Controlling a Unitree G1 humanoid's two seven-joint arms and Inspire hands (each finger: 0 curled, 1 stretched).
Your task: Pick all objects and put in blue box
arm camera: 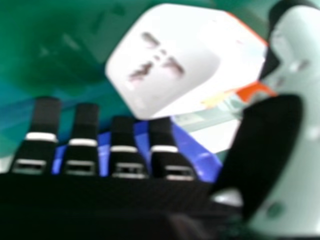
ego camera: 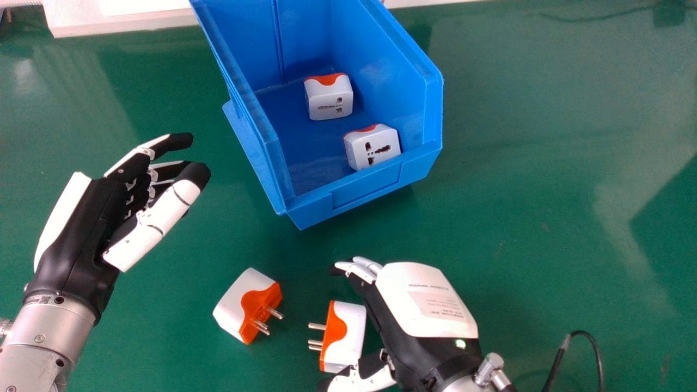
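Note:
My left hand [ego camera: 87,228] is held over the table at the left, fingers relaxed and empty. My right hand [ego camera: 419,305] is beside the orange and white adapter [ego camera: 349,335], on its right, with its thumb near the adapter's lower end. In the right hand view, my right hand [arm camera: 125,155] is open, and the white socket face of an adapter [arm camera: 170,60] lies beyond its fingertips. Another adapter [ego camera: 245,299] lies on the table between the hands, pins showing. Two more adapters [ego camera: 329,98] [ego camera: 373,146] sit inside the blue box [ego camera: 435,109].
The green table [ego camera: 544,179] stretches out right of the box. A black cable [ego camera: 588,335] loops at the lower right. A white object [ego camera: 120,16] lies along the table's back left.

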